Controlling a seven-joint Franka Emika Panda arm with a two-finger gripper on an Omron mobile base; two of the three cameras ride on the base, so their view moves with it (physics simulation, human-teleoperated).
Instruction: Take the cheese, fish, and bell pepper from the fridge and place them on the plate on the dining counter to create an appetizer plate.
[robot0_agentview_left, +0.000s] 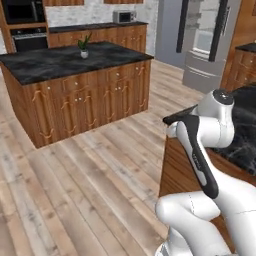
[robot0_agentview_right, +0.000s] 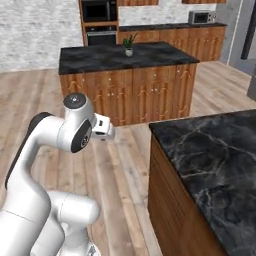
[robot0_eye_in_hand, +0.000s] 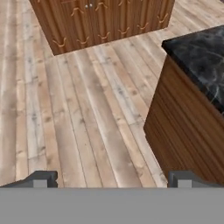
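The dining counter, black marble with pale veins on a wood base, stands close on my right; its corner is also in the hand view and behind the arm. The fridge is far off at the back right, with its dark doors swung open on a pale interior and grey drawers. My gripper is open, its fingertips wide apart with nothing between them, and it hangs over the wooden floor beside the counter's corner. The hand sits at the arm's end. Cheese, fish, bell pepper and plate are out of view.
A dark-topped wooden island with a small potted plant stands ahead across open plank floor. Wall ovens and a microwave line the back wall.
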